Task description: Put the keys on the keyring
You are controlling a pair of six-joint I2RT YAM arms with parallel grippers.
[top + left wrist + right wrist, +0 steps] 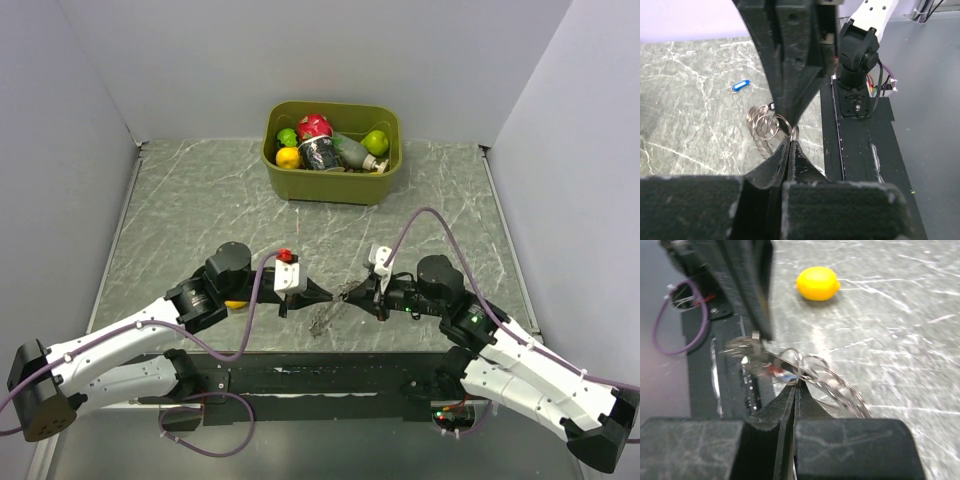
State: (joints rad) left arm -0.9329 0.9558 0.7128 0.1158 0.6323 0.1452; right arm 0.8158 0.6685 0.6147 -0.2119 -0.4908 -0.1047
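My left gripper (326, 295) and right gripper (346, 294) meet tip to tip high over the table's near middle. Both are shut on a cluster of thin wire rings, part of the keyring (322, 318), whose braided grey loop hangs below them. In the left wrist view my left gripper (790, 141) pinches a small ring (776, 125), with the loop (760, 142) behind it. In the right wrist view my right gripper (796, 383) pinches the rings, and the loop (850, 395) trails right. A blurred red and blue key (775, 371) hangs there. A blue key (740, 86) lies on the table.
A yellow lemon (817, 283) lies on the marble table beside my left arm, partly hidden from above (236, 303). A green bin (385, 185) of fruit and cans stands at the back. A black strip (860, 145) runs along the near edge.
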